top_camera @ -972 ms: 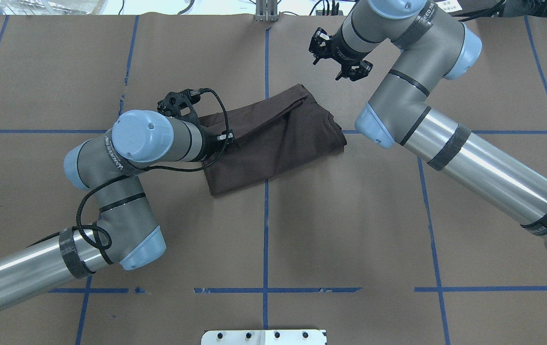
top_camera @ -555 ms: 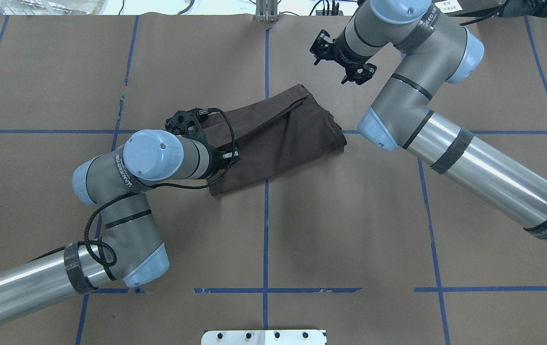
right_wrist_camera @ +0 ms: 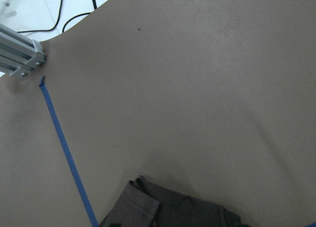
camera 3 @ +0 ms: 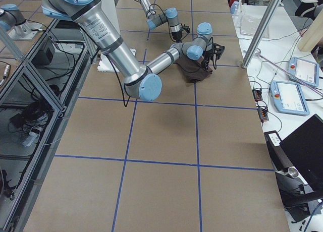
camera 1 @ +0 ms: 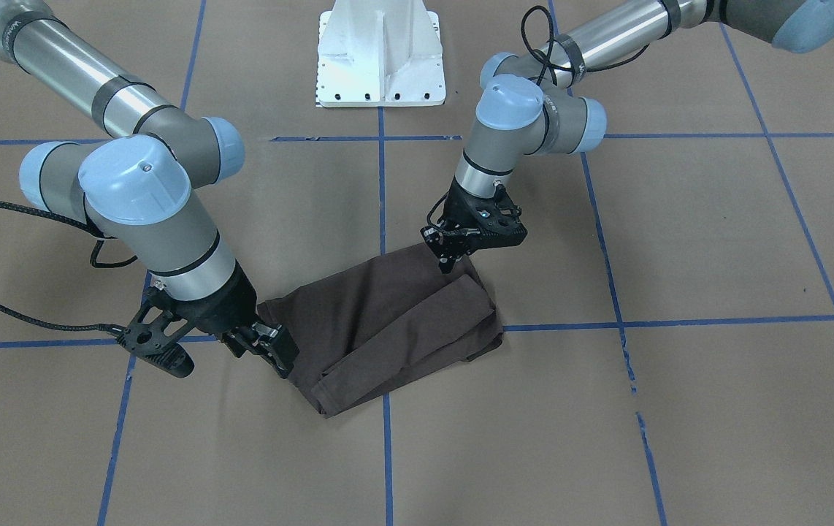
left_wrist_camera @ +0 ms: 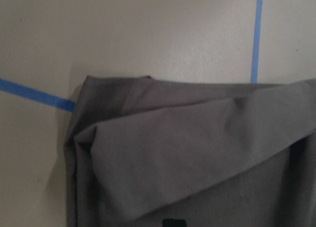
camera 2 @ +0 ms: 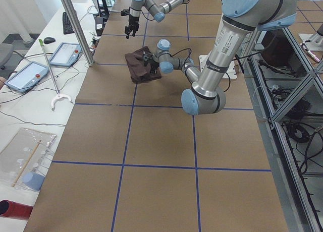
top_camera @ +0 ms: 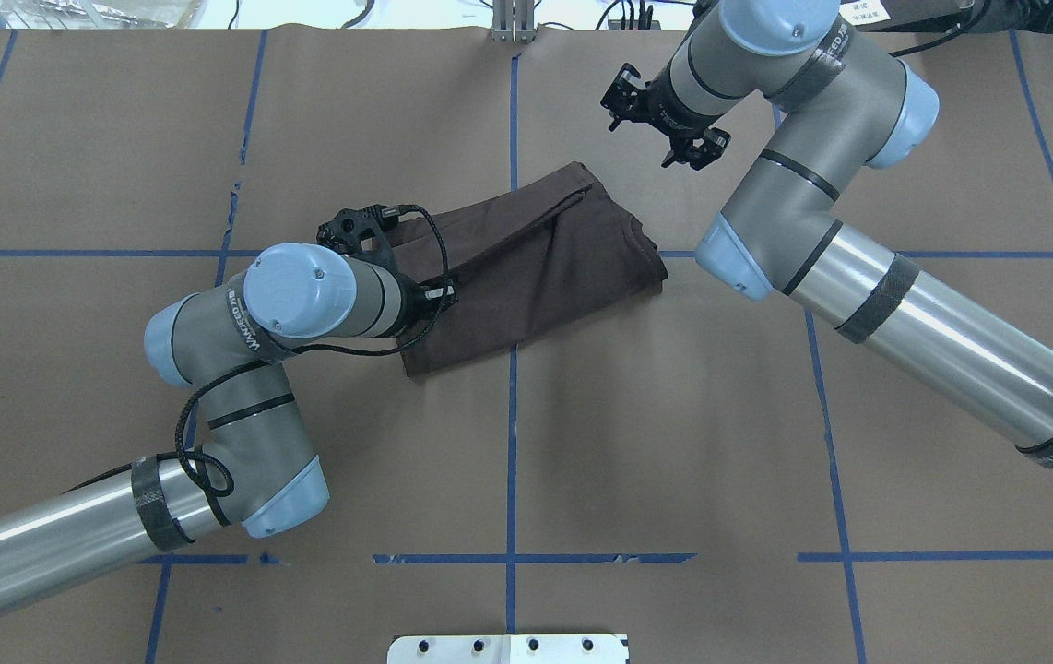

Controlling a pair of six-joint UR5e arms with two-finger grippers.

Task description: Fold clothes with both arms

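Fingers (camera 1: 169, 358) of right gripper (camera 1: 231, 364) spread, empty, hovering beyond far right corner of shirt (top_camera: 536, 267). Left gripper (camera 1: 452, 259) points down at shirt's left end; fingers shut, wrist and cable (top_camera: 440, 247) cover them overhead. Shirt lies folded on table (top_camera: 674, 415), astride tape (top_camera: 512, 415) cross.

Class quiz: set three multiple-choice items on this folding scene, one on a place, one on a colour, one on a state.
1. Where does the T-shirt lie? A in a basket; B over a crossing of tape lines; C on the floor.
2. The tape lines are: A red; B blue; C yellow.
3. The right hand is: A open, empty; B shut on cloth; C shut on a cup.
Key: 1B, lines meet under it; 2B, plainly blue; 3A, fingers spread, apart from the T-shirt.
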